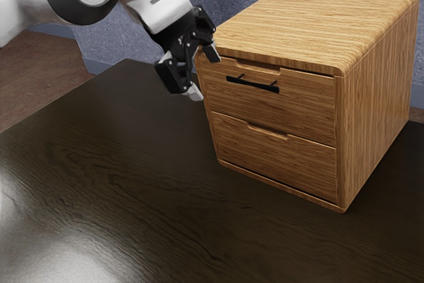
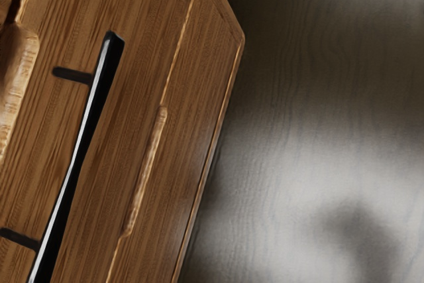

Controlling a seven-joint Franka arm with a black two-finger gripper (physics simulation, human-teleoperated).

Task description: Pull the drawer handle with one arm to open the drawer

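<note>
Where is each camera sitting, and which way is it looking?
Exterior view: beside the arm, above the table, facing the cabinet front; the arm and open claw come in from the upper left.
Wrist view: on the arm's hand, facing the top drawer close up.
Shared: both see the black handle and the dark table.
</note>
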